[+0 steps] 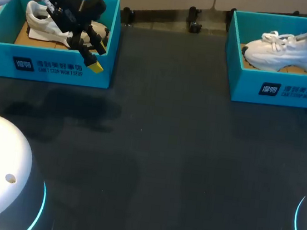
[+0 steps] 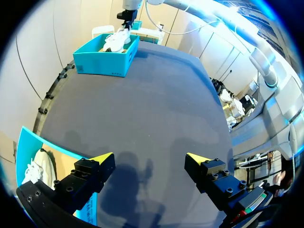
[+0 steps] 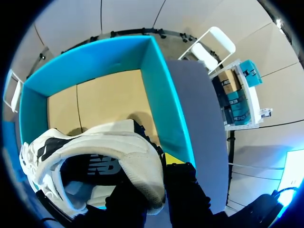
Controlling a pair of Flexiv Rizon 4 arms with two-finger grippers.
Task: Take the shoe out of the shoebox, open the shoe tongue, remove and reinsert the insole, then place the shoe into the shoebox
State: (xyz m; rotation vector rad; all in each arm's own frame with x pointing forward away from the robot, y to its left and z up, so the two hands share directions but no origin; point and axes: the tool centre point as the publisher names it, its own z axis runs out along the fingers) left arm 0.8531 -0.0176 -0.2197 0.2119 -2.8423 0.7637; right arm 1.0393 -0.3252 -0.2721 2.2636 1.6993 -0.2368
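White shoe [image 1: 284,52] held over the right shoebox [image 1: 282,91] at the bench's [image 1: 166,150] far right corner, toe toward the middle, heel at the frame's edge. The head view cuts off the right gripper [image 3: 159,171]. The right wrist view shows it closed on the shoe's [image 3: 137,147] heel rim, with one yellow tip outside and the other finger inside the opening, above the box's [image 3: 161,95] cardboard floor. Second shoe [image 1: 39,17] in the left shoebox [image 1: 47,68] at the far left corner. In the head view the left gripper [image 1: 85,50] overlaps this box's near right corner. The left wrist view shows that gripper [image 2: 149,159] spread wide and empty over bare bench [image 2: 142,104], the left box [image 2: 28,142] and its shoe [image 2: 38,166] beside one finger.
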